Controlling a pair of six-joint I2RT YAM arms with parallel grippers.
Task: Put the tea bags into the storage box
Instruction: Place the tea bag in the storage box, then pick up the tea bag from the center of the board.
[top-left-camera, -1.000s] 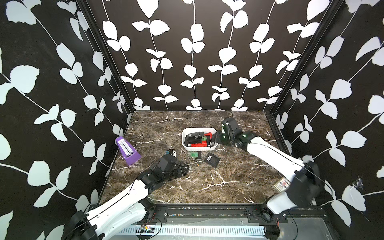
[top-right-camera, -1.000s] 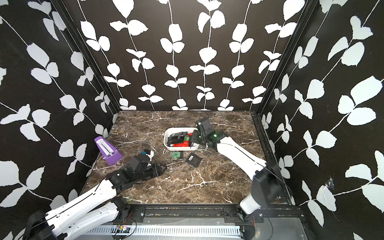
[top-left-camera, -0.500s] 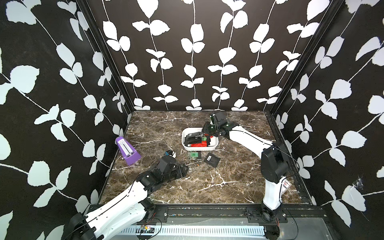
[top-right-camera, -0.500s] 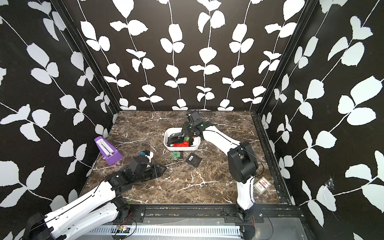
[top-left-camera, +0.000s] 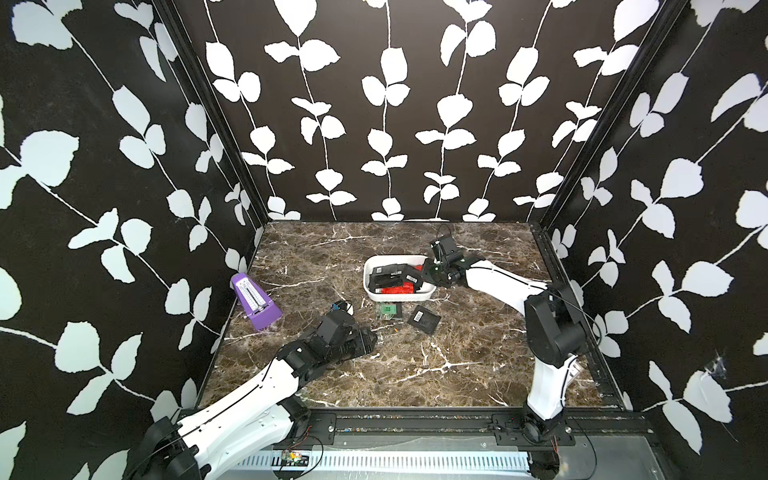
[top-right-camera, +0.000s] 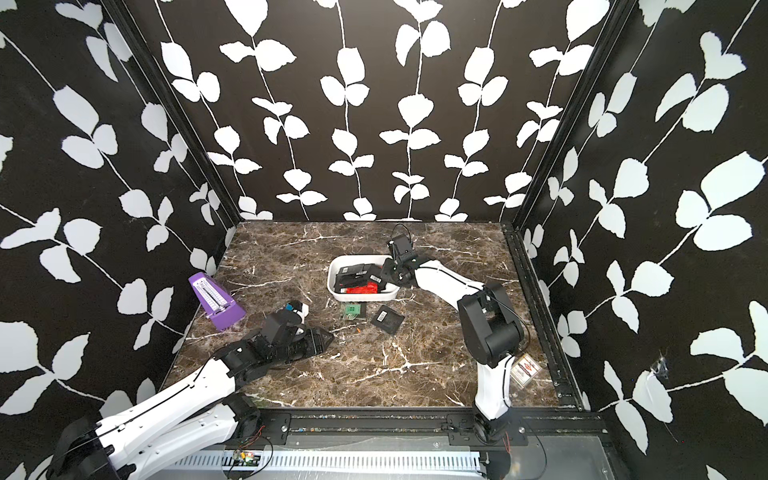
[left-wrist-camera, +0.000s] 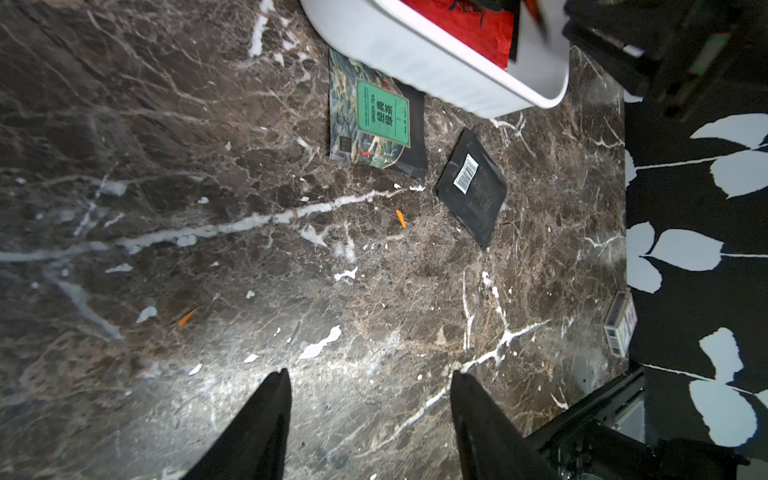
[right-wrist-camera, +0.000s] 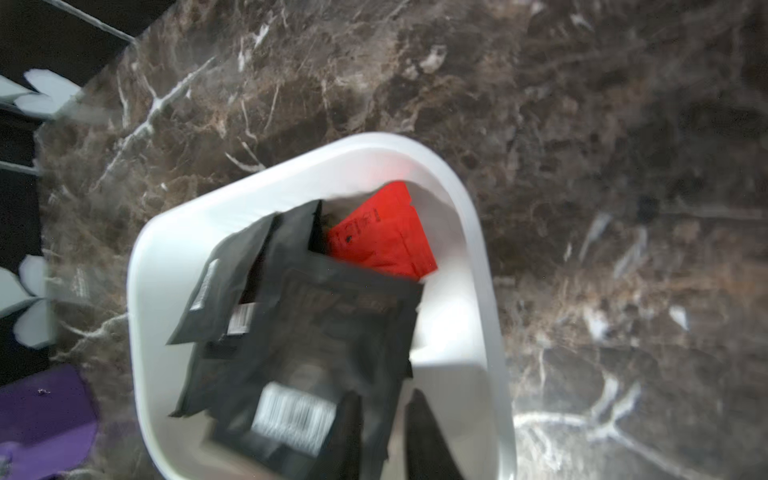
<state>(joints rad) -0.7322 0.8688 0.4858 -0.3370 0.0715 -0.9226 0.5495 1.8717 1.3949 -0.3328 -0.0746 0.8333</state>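
Right wrist view: right gripper slightly parted over the storage box, gripping nothing; black tea bags piled inside. The left gripper is spread wide, empty.

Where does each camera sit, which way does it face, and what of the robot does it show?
Top views: high above the arm bases, looking down over the table; both arms show, with left gripper and right gripper.
Left wrist: low on the left arm, facing the green tea bag, black tea bag and storage box; its open fingers show.
Right wrist: above the storage box, looking down into it; its fingertips show.
Shared: both wrist views show the storage box with a red tea bag inside.
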